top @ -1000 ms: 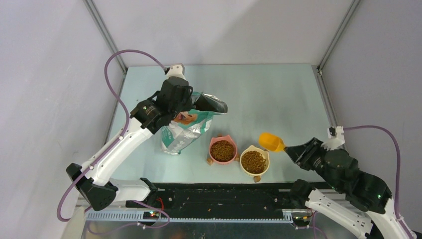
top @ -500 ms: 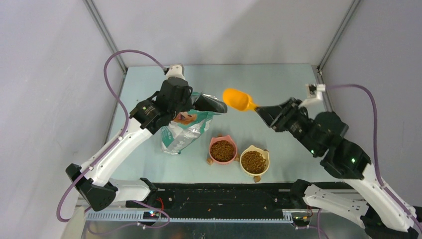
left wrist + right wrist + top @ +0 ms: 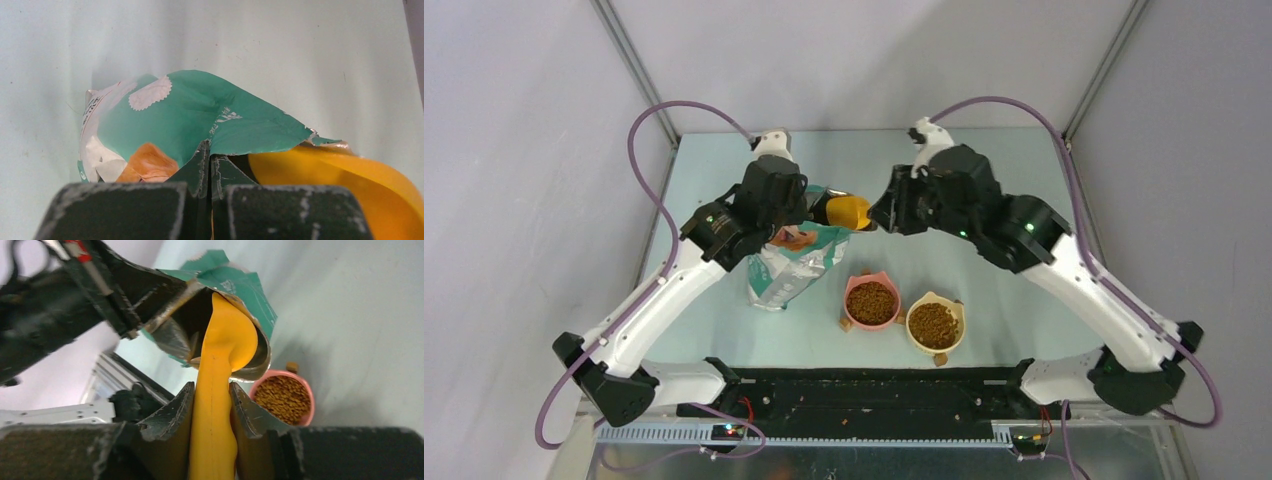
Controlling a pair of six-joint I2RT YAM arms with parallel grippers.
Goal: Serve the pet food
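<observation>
The left hand (image 3: 210,192) is pinched tight on the torn rim of the bag (image 3: 200,115). The right hand (image 3: 212,405) clamps the handle of the scoop (image 3: 225,340), whose bowl sits inside the bag's mouth, so the contents are hidden. The pet food (image 3: 872,302) fills the pink bowl (image 3: 848,300) and the yellow bowl (image 3: 909,335) near the near edge of the bench (image 3: 984,180).

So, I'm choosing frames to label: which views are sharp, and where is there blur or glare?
Top external: evenly lit and sharp, the bag easy to read. Left wrist: bag crisp, soft shadow behind it, left gripper at the bottom edge slightly soft. Right wrist: scoop and pink bowl clear, left arm at upper left out of focus. No strong glare.
</observation>
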